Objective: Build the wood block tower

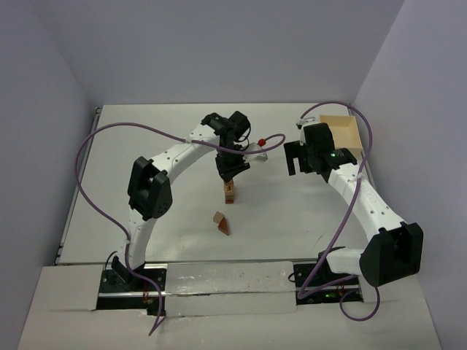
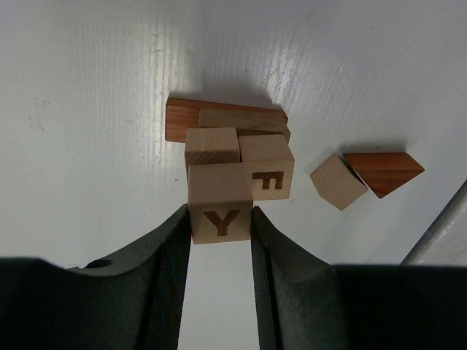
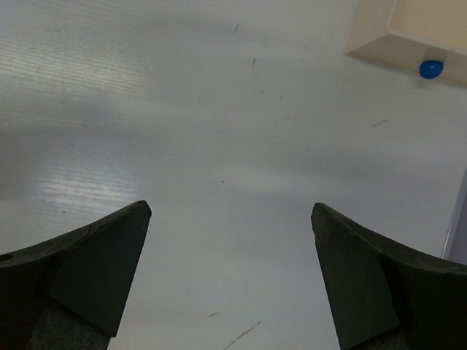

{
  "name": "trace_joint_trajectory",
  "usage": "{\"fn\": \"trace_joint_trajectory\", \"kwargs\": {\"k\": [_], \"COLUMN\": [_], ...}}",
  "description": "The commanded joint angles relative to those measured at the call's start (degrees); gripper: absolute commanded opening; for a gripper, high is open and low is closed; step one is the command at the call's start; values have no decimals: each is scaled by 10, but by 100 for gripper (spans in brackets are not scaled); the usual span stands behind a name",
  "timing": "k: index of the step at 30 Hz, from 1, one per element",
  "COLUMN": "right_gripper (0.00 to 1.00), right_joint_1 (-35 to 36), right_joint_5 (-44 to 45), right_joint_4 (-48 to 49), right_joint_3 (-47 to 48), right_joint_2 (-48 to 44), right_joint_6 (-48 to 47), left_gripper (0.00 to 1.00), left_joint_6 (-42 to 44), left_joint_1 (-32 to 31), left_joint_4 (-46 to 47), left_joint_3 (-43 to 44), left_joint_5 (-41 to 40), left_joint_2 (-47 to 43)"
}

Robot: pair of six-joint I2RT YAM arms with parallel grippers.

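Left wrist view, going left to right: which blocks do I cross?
Y cube → other lettered cube → loose plain tan cube → reddish-brown wedge. The reddish-brown bar behind spans several of these, so it is left out.

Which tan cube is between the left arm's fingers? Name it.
The cube marked Y, pinched between the left fingers. The other tan cubes are ungripped, one of them beside the reddish-brown wedge.
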Motion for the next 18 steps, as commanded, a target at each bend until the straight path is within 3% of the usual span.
{"fn": "trace_joint_trajectory", "kwargs": {"k": [1, 15, 18], "right_gripper": [100, 100, 100], "right_joint_1": [-6, -6, -7], "right_joint_5": [0, 1, 0], "right_joint_4": [19, 21, 21], "right_joint_3": [3, 1, 2], "right_joint_2": [-8, -6, -5], "right_joint_6": [-3, -4, -4], "left_gripper": [42, 46, 54], "left_joint_6": [3, 1, 3], "left_joint_1": [-5, -6, -6], "left_joint_4": [-4, 4, 2], "left_joint_3": [26, 31, 35], "left_joint_5": [3, -2, -1], "left_joint_2": [0, 2, 3]}}
